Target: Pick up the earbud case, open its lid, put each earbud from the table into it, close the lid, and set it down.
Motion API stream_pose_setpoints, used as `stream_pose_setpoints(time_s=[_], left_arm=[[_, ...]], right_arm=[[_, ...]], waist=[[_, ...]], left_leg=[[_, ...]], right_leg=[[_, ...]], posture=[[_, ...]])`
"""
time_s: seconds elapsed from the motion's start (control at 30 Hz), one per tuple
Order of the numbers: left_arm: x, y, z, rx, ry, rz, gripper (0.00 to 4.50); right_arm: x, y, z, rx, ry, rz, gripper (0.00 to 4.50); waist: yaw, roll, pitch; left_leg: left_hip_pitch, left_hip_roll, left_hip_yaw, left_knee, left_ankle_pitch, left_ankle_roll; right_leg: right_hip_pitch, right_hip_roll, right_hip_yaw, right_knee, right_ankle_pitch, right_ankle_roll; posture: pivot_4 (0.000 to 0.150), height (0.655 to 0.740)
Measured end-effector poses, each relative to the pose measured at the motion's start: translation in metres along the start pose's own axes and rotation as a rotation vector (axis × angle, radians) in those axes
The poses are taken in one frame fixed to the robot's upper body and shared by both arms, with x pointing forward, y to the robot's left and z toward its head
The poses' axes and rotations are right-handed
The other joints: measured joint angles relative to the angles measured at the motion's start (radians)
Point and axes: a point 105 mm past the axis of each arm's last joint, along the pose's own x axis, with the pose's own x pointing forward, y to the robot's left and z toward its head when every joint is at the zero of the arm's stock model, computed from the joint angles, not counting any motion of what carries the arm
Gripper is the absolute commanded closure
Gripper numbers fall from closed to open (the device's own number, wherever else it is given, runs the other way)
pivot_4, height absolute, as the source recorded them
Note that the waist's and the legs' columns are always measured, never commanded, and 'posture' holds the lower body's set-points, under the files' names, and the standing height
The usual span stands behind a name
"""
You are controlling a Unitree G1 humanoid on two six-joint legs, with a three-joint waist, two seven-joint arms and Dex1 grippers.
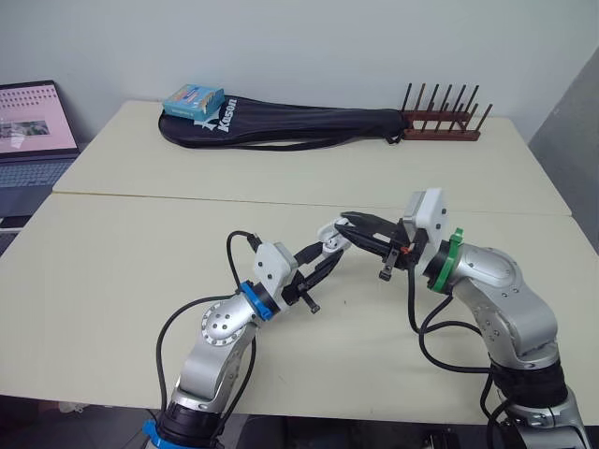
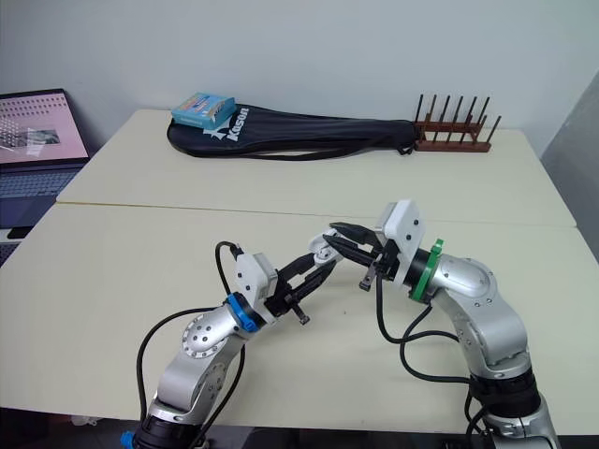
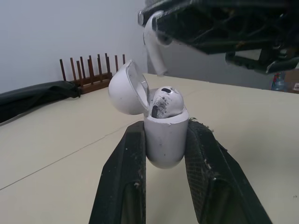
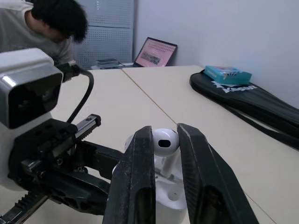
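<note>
At the far left edge, beside the tabletop (image 1: 140,281), stands one open laptop (image 1: 33,122) with a lit screen.

Near centre, the left gripper (image 2: 316,262) reaches to the right. Its two black jaws are spread only as wide as the earbud case (image 3: 164,140) and press on its two opposite sides, holding it upright and clear of the tabletop. The case is one smooth, white, rounded capsule. Its domed lid (image 3: 127,88) is hinged back and open. One white earbud (image 3: 166,102), its head bearing a dark mesh patch, sits in the case.

Immediately to the right, the right gripper (image 4: 166,133) reaches to the left and meets the left one tip to tip. Its jaws are nearly together and pinch the glossy round head of a second earbud (image 4: 164,142). The stem points down, just above the open case and not yet seated. Total earbuds: two.

Along the far tabletop, left to right:
- one blue box (image 1: 194,99), resting on the bag
- one long black fabric racket bag (image 1: 299,122)
- one dark wooden rack (image 1: 442,117) with a row of upright pegs

Past the tabletop edge, the right wrist view shows a person (image 4: 42,23) in a light top.
</note>
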Motion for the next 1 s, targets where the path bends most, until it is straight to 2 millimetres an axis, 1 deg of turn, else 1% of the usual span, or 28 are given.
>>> stream_pose_setpoints(time_s=[0.23, 0.43, 0.6, 0.67, 0.7, 0.83, 0.93, 1.0], left_arm=[[0.0, 0.001, 0.0, 0.0, 0.001, 0.001, 3.72], [0.0, 0.001, -0.001, -0.002, 0.005, 0.0, 3.72], [0.0, 0.0, -0.002, -0.005, 0.008, -0.003, 3.72], [0.0, -0.001, -0.002, -0.006, 0.01, -0.005, 3.72], [0.0, 0.0, -0.002, -0.005, 0.01, -0.002, 3.72], [0.0, 0.002, -0.002, -0.001, 0.009, 0.004, 3.72], [-0.001, 0.002, -0.002, 0.0, 0.01, 0.002, 3.72], [-0.001, 0.002, -0.002, 0.001, 0.01, 0.0, 3.72]], right_arm=[[-0.002, -0.004, -0.011, -0.083, 0.021, -0.015, 4.13], [-0.002, 0.0, -0.015, -0.179, 0.022, -0.007, 4.13], [-0.004, 0.001, -0.016, -0.216, 0.027, 0.006, 4.13], [-0.004, 0.001, -0.017, -0.214, 0.027, 0.011, 3.41], [-0.005, 0.001, -0.017, -0.206, 0.029, 0.011, 3.15], [-0.007, 0.001, -0.02, -0.193, 0.048, 0.019, 1.78], [-0.008, 0.001, -0.02, -0.172, 0.058, 0.027, 1.75], [-0.013, -0.001, -0.021, -0.154, 0.084, 0.031, 1.75]], waist=[[-0.001, 0.0, 0.0], [-0.001, 0.0, 0.0], [-0.001, 0.0, 0.0], [-0.001, 0.0, 0.0], [-0.001, 0.0, 0.0], [-0.001, 0.0, 0.0], [-0.001, 0.0, 0.0], [0.001, 0.0, 0.0]], left_leg=[[0.0, 0.0, 0.0, 0.0, 0.0, 0.0], [0.0, 0.001, 0.001, 0.0, 0.0, 0.0], [0.0, 0.001, 0.001, 0.0, 0.0, 0.0], [0.0, 0.001, 0.001, 0.0, 0.0, 0.0], [0.0, 0.001, 0.0, 0.0, 0.0, 0.0], [0.0, 0.001, 0.0, 0.0, 0.0, 0.0], [0.0, 0.001, 0.001, 0.0, 0.0, 0.0], [0.0, 0.0, 0.001, 0.0, 0.0, 0.0]], right_leg=[[-0.001, 0.001, 0.001, 0.001, 0.0, 0.0], [-0.001, 0.001, 0.001, 0.001, 0.0, 0.0], [-0.001, 0.001, 0.001, 0.001, 0.0, 0.0], [-0.001, 0.001, 0.001, 0.001, 0.0, 0.0], [-0.001, 0.001, 0.001, 0.001, 0.0, 0.0], [-0.001, 0.001, 0.001, 0.001, 0.0, 0.0], [-0.001, 0.001, 0.001, 0.001, 0.0, 0.0], [-0.001, 0.0, 0.001, 0.001, 0.0, 0.0]], posture=[[0.15, 0.7274], [0.15, 0.7274], [0.15, 0.7274], [0.15, 0.7274], [0.15, 0.7274], [0.15, 0.7274], [0.15, 0.7274], [0.15, 0.7274]])
